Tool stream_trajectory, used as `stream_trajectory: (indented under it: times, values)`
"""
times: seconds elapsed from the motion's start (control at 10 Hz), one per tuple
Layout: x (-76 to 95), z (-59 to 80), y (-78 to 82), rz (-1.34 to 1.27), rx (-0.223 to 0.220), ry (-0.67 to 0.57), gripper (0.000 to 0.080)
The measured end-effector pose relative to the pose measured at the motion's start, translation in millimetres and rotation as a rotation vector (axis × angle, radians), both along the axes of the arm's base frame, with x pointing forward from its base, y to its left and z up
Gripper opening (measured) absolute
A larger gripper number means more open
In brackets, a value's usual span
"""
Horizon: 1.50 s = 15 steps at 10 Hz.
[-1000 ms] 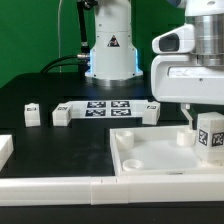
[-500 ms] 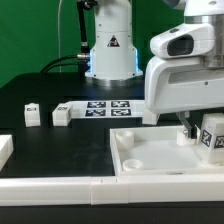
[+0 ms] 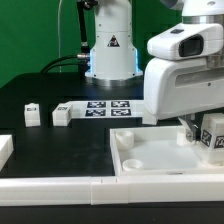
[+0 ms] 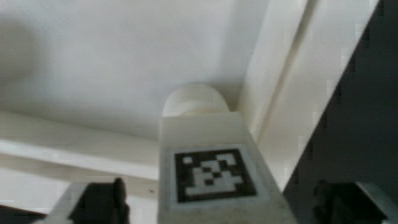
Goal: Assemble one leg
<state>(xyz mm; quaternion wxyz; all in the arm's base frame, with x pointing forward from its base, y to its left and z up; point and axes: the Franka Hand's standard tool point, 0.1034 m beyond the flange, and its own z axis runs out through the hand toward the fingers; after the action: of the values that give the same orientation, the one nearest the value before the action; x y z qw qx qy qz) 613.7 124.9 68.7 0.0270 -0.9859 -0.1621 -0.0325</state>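
Observation:
The leg (image 3: pixel 213 136) is a small white post with a black-and-white tag. It stands upright at the near right corner of the large white panel (image 3: pixel 150 158), at the exterior view's right edge. My gripper (image 3: pixel 205 128) is low around it, and the big white hand is just above its top. In the wrist view the leg (image 4: pixel 210 150) runs between my two dark fingers (image 4: pixel 100 200), with one of the panel's round sockets beyond it. A light gap shows on each side of the leg, so the jaws stand open around it.
Three more small white legs (image 3: pixel 32 114) (image 3: pixel 62 115) (image 3: pixel 150 110) lie on the black table beside the marker board (image 3: pixel 105 107). Long white border strips (image 3: pixel 100 186) run along the front. A white block (image 3: pixel 5 150) sits at the left edge. The robot base (image 3: pixel 108 50) stands behind.
The hand has turned around the leg, still leaving it in view. The leg itself has stayed at the panel's corner.

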Motion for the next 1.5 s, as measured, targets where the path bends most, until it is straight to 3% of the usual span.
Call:
stream_trajectory:
  times: [0.2, 0.6, 1.2, 1.5]
  values:
    - [0.3, 0.1, -0.8, -0.001, -0.001, -0.001, 0.0291]
    - [0.3, -0.1, -0.9, -0.061, 0.005, 0.002, 0.0293]
    - [3.2, -0.5, -4.4, -0.845, 0.093, 0.042, 0.0294]
    - [3.2, -0.9, -4.4, -1.206, 0.109, 0.066, 0.0294]
